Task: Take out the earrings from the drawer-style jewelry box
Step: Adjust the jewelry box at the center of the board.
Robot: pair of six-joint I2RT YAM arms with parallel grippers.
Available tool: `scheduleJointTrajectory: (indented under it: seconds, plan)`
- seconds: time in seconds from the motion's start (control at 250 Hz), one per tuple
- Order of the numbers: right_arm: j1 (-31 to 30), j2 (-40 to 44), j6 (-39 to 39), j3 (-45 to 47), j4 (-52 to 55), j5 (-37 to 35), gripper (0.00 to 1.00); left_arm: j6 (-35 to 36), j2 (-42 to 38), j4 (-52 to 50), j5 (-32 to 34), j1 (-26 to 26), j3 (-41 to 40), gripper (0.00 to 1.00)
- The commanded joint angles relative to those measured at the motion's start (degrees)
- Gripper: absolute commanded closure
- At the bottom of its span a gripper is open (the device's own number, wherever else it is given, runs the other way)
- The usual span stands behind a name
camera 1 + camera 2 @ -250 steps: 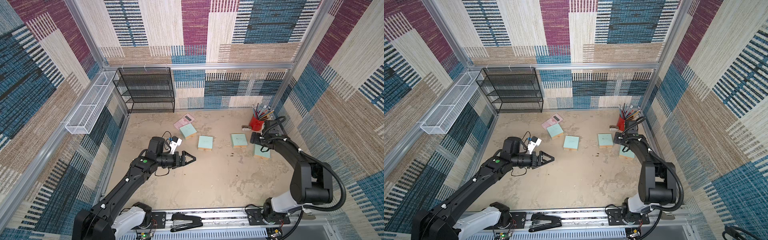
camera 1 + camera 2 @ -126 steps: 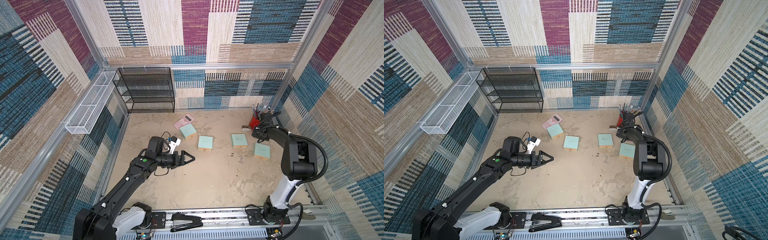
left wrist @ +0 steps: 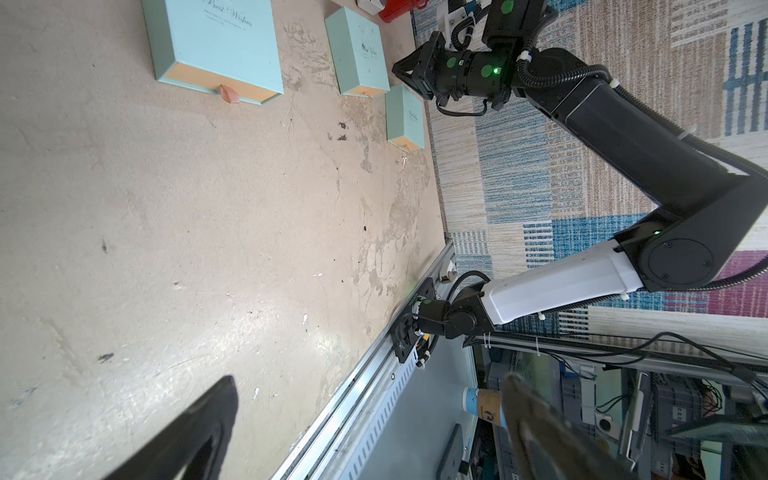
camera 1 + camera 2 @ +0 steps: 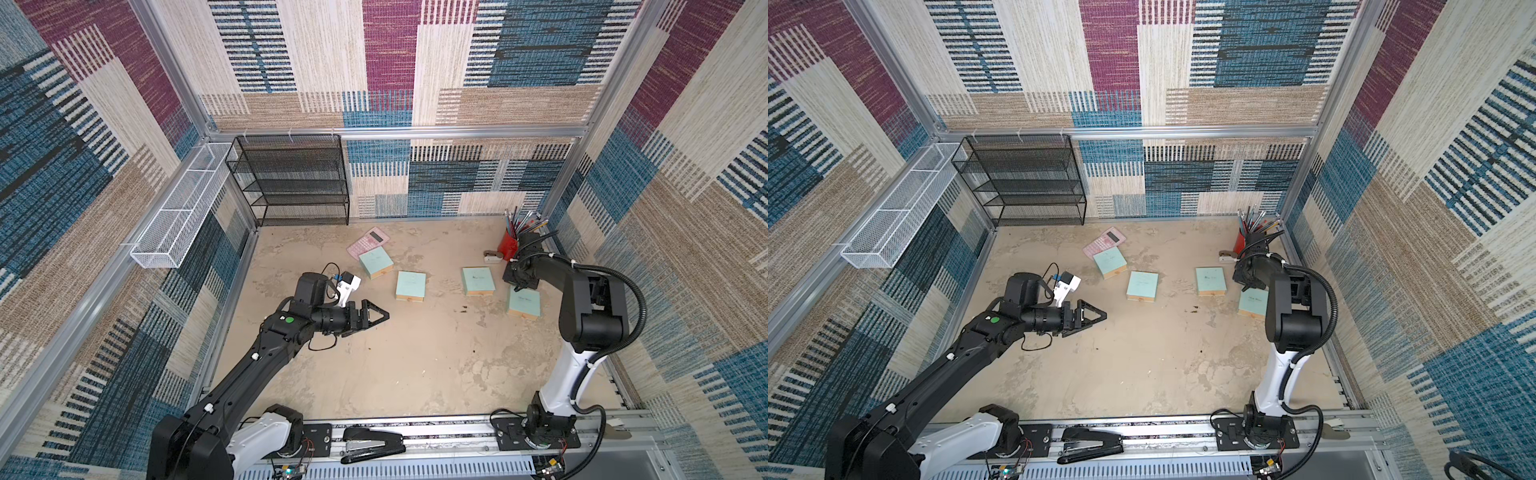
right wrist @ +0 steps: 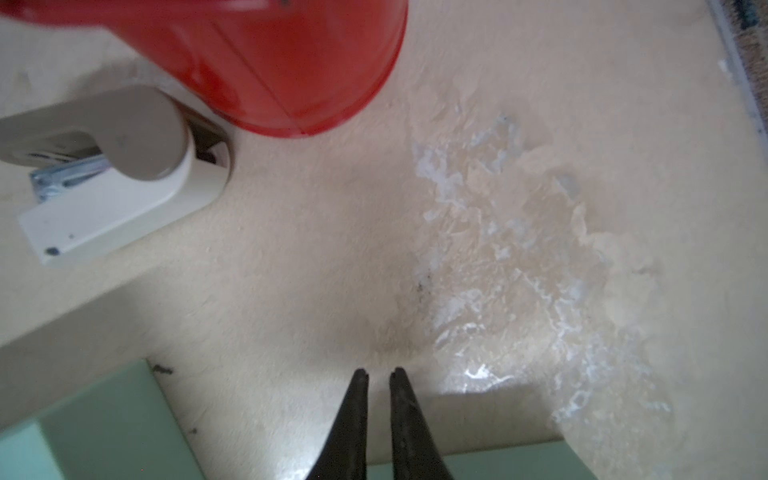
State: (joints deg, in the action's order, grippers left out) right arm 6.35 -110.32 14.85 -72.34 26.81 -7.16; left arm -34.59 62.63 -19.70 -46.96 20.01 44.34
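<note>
Drawers closed; left gripper [image 4: 380, 316] spread wide, right gripper [image 4: 516, 284] almost pressed together, with nothing visibly held.
In both top views four flat mint-green cardboard jewelry boxes [image 4: 410, 284] lie on the beige floor [image 4: 415, 365]. The right gripper hangs low between the two rightmost boxes and a red pencil cup [image 4: 508, 249]. The left wrist view shows tan drawer fronts [image 3: 208, 81] flush, with pink ribbon tabs [image 3: 230, 93]. It also shows a pale speck [image 3: 404, 160], perhaps one of the earrings, just beside the box nearest the right arm. The right wrist view shows black fingertips [image 5: 358, 395] a sliver apart over bare floor. The earrings are likely light, hard and slippery, so pinch the head with the very tips.
</note>
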Motion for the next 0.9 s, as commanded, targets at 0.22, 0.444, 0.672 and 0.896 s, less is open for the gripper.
scheduleJointTrajectory:
  seconds: [0.22,0.444,0.672,0.896]
  plan:
    - [-0.1,2.6,-0.2,3.3,-1.4,4.6,0.84,-1.0,0.1,3.0,-1.8,-0.4,-1.0,0.01]
    - [-0.1,2.9,0.8,-0.8,-0.7,4.6,0.7,-1.3,0.0,3.4,-2.3,-0.6,-1.3,0.01]
    - [1.4,11.9,7.6,0.0,0.5,3.0,0.28,-1.1,-0.4,3.0,-2.0,-0.6,-1.4,0.01]
    - [5.1,29.8,13.1,18.8,-4.2,6.1,0.01,-1.1,-0.2,3.1,-2.6,-0.6,-1.2,0.01]
